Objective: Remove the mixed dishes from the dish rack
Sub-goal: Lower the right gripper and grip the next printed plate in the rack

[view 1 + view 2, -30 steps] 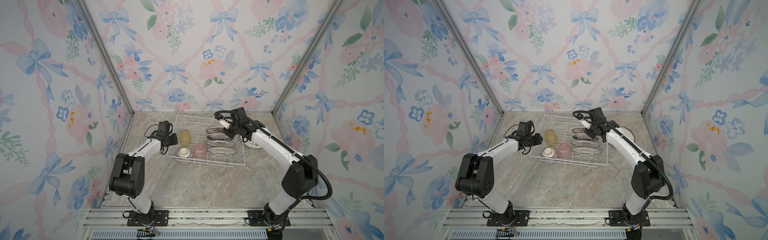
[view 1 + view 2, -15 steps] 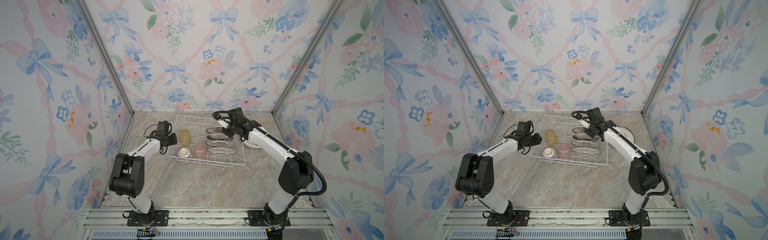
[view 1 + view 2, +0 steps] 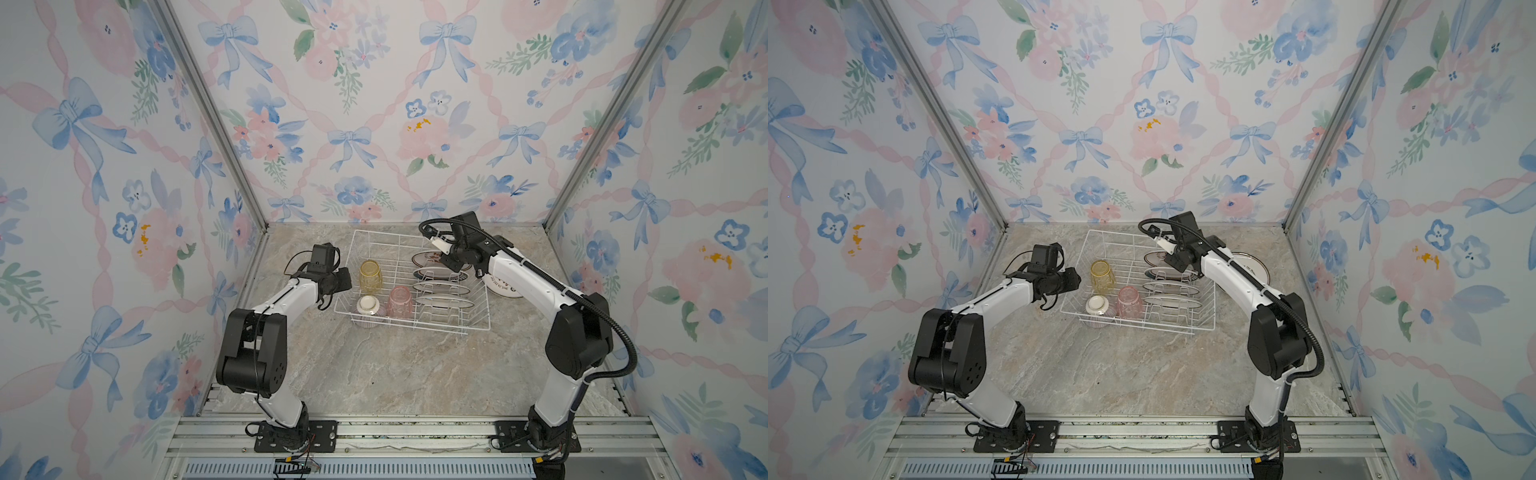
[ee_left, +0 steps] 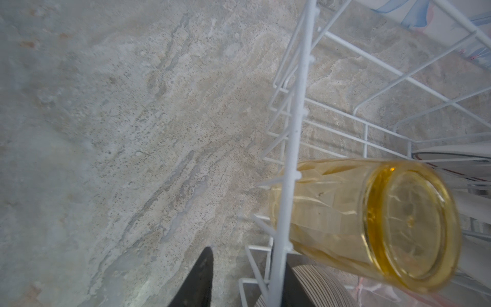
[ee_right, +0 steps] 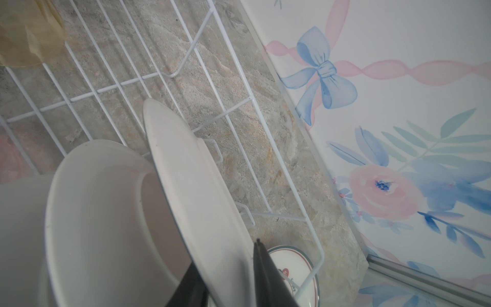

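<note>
The white wire dish rack (image 3: 384,233) stands at the back of the table. Its left half holds a yellow tumbler (image 3: 370,275), a pink tumbler (image 3: 400,301) and a small striped bowl (image 3: 368,309), all upside down. Several plates stand on edge in the right half. My right gripper (image 3: 444,261) is closing on the rim of the rearmost plate (image 5: 191,172), one finger on each face. My left gripper (image 4: 248,255) is open and straddles the rack's left wall wire (image 4: 297,133), beside the yellow tumbler (image 4: 372,220).
One plate (image 3: 505,289) lies flat on the marble table to the right of the rack, partly under my right arm. The back wall stands close behind the rack, and the side walls narrow toward it. Bare marble stretches in front of the rack.
My right arm has shifted a little to the left and its jaws have narrowed around the rearmost plate. The left arm has not moved.
</note>
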### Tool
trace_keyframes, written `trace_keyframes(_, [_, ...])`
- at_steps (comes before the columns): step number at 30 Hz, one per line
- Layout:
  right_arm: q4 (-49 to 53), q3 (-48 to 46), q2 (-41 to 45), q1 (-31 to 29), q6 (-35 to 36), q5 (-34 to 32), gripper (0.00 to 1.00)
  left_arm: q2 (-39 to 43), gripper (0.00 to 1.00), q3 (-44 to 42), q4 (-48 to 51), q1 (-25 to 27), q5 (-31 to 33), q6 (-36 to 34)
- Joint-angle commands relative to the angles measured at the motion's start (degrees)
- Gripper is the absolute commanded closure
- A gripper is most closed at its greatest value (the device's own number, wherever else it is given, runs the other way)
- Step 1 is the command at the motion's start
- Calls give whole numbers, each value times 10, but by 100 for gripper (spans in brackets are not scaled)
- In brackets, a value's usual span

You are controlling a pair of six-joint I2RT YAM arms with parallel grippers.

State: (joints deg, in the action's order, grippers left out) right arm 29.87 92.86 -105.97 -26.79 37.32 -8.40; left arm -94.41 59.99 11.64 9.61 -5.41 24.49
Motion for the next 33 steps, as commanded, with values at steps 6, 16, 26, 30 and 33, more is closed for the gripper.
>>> trace_keyframes(6, [33, 22, -14, 3, 13, 16, 81, 22, 63, -17, -5, -7, 4, -1])
trace_keyframes(16, [4, -4, -7, -4, 48, -20, 93, 18, 63, -16, -7, -8, 4, 1])
trace_keyframes(26, [-139, -99, 56, -15, 85, -83, 100, 19, 64, -15, -7, -8, 4, 1])
trace_keyframes(30, [-181, -122, 79, -19, 93, -93, 100, 19, 64, -14, -7, -8, 3, 1])
trace_keyframes(33, [-189, -122, 94, -19, 86, -93, 100, 19, 64, -14, -7, -8, 1, 2])
